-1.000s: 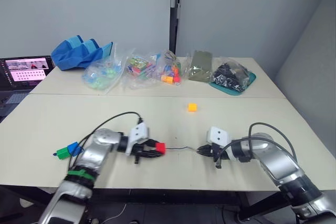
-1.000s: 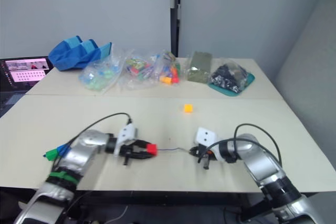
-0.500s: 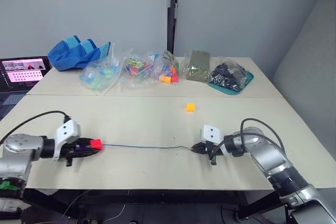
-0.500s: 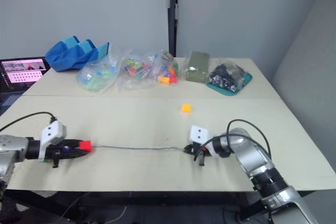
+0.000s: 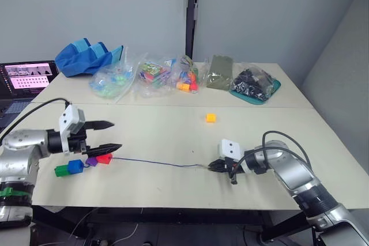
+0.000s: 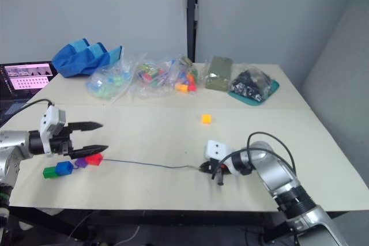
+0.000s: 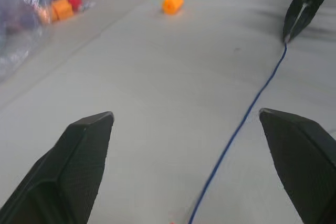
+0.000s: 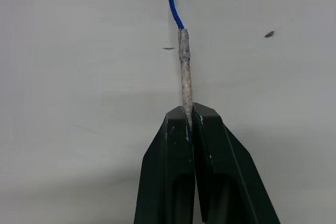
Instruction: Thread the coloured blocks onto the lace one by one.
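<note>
The left gripper [image 5: 109, 135] has its fingers wide apart just above the red block [image 5: 104, 158], which sits in a row with the purple block [image 5: 91, 161], blue block [image 5: 74, 166] and green block [image 5: 61, 170] on the tabletop [image 5: 173, 136]. The lace [image 5: 155, 163] runs from the red block across to the right gripper [image 8: 188, 109], whose fingers are pinched together on its pale tip [image 8: 184, 66]. The yellow-orange block [image 5: 211, 118] sits alone farther back.

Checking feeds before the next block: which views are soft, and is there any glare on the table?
Left wrist view: the left hand's fingers are fairly sharp, and the yellow-orange block and bags beyond are soft. Right wrist view: sharp on the lace tip pinched by the right hand, with a soft shadow beside it. Eye views: even light, no glare on the table.
</note>
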